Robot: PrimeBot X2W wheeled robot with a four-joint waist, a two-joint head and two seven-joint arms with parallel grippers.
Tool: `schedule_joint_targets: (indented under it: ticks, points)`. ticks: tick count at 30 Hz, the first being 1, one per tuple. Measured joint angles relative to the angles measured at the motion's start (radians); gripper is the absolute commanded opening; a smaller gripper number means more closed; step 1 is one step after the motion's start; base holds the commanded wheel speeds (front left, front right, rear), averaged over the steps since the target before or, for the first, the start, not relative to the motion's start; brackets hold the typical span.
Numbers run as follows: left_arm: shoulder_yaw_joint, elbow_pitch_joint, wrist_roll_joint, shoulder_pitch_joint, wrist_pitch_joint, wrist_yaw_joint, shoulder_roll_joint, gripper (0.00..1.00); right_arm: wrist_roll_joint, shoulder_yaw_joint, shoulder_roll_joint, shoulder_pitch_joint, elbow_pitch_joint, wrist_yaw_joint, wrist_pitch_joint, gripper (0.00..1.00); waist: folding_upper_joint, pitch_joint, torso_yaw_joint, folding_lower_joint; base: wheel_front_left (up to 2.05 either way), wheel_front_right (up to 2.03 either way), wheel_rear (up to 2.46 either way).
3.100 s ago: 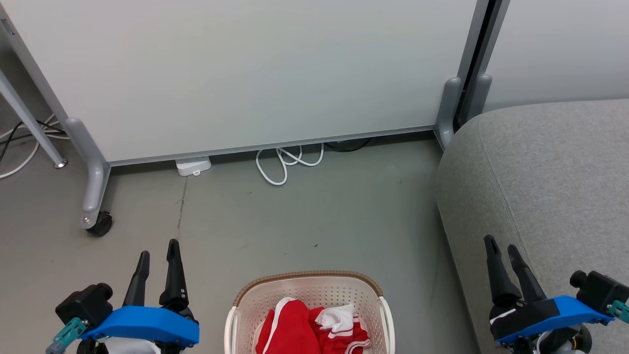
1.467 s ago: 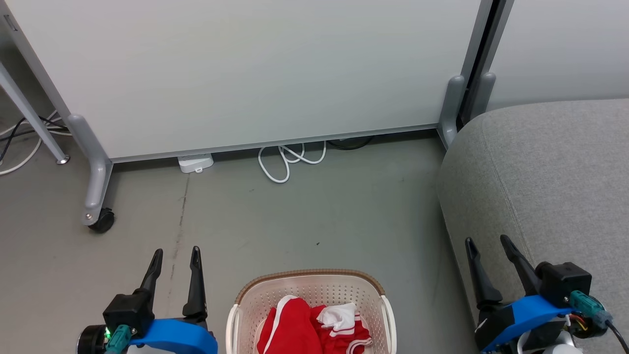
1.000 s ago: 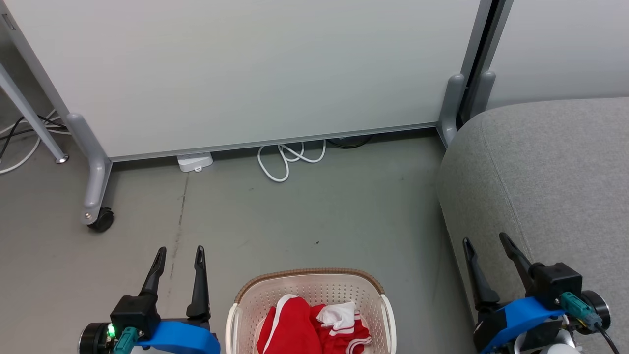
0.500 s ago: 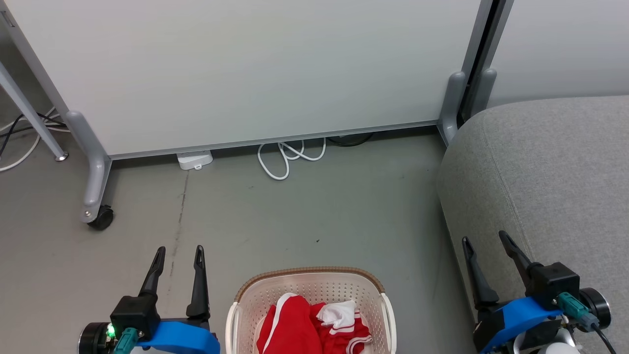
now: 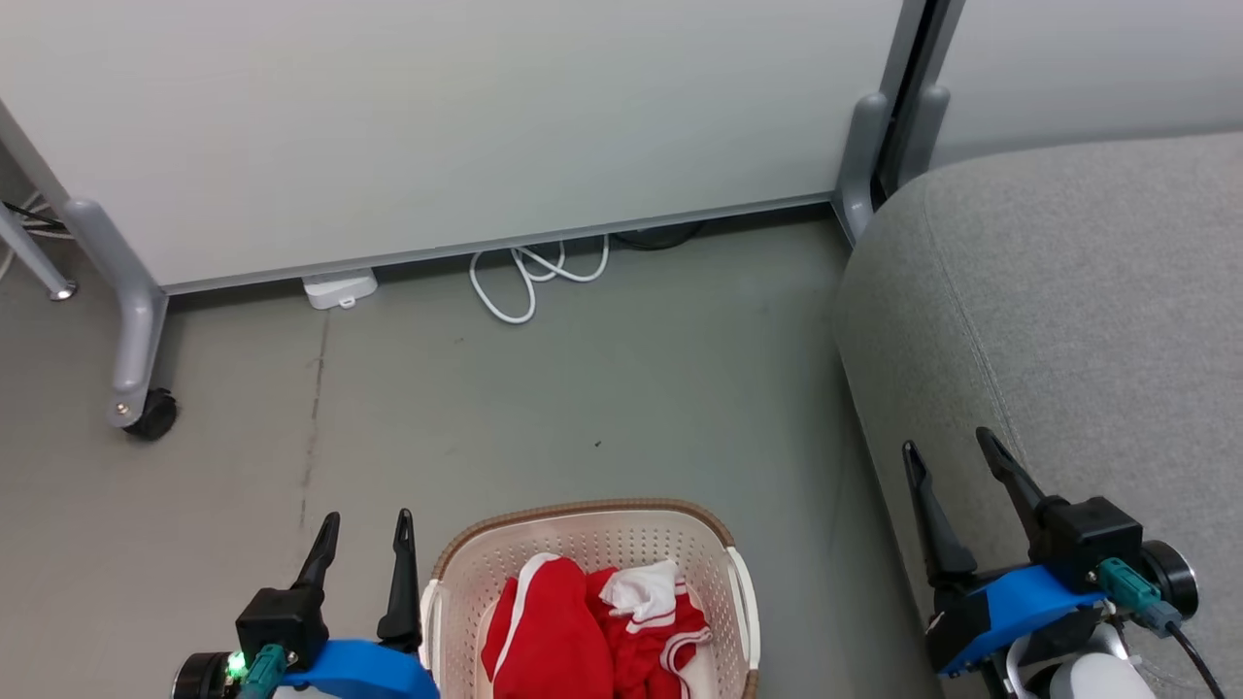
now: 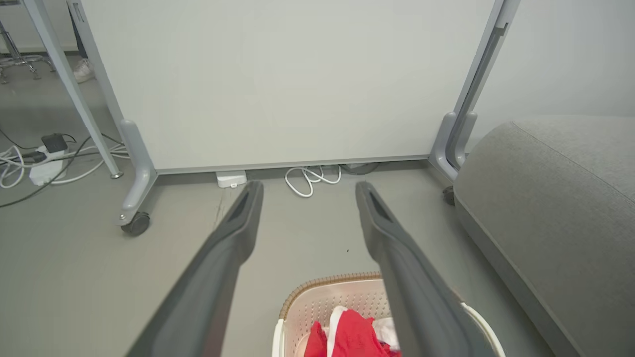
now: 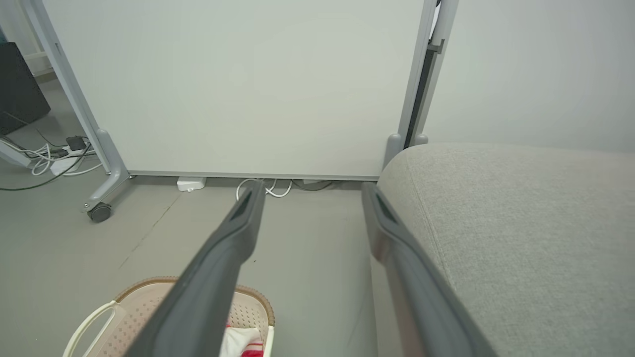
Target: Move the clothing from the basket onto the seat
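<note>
The cream perforated basket (image 5: 583,529) with a brown rim stands on the floor at the bottom centre, holding red and white clothing (image 5: 592,631). The basket (image 6: 317,302) and its clothing (image 6: 352,337) also show low in the left wrist view, and the basket (image 7: 144,302) low left in the right wrist view. The light grey seat (image 5: 1068,291) fills the right side. My left gripper (image 5: 367,522) hangs open just left of the basket. My right gripper (image 5: 949,445) is open over the seat's front left edge. Both are empty.
A white partition panel (image 5: 437,116) on grey wheeled legs (image 5: 136,388) stands behind. A white cable loop (image 5: 524,282) and a small white box (image 5: 338,288) lie at its foot. Bare grey floor (image 5: 583,388) stretches between basket and panel.
The head view has shifted, so the whole scene sits higher and further left in the picture. Both grippers stay open; earlier they rotated at the wrist.
</note>
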Motion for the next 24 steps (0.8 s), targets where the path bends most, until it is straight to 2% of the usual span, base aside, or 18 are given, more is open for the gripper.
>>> schedule_joint_targets:
  ticks: [8, 14, 24]
  points:
    - [-0.017, 0.181, -0.028, -0.117, 0.024, -0.026, -0.001, 1.0, 0.005, 0.007, -0.001, -0.047, -0.041, 0.0, -0.012, 1.0, 0.0, 0.122, -0.068, 0.0, 0.0, 0.0, 0.0]
    - [-0.046, 0.329, -0.034, -0.237, 0.05, -0.05, 0.015, 1.0, 0.017, 0.014, -0.001, -0.09, -0.056, 0.0, -0.028, 1.0, 0.0, 0.247, -0.125, 0.0001, 0.0, 0.0, 0.0]
    - [-0.093, 0.528, -0.033, -0.446, 0.105, -0.065, 0.04, 1.0, 0.061, 0.042, -0.002, -0.148, -0.072, 0.0, -0.072, 1.0, 0.0, 0.47, -0.212, 0.0002, 0.0, 0.0, 0.0]
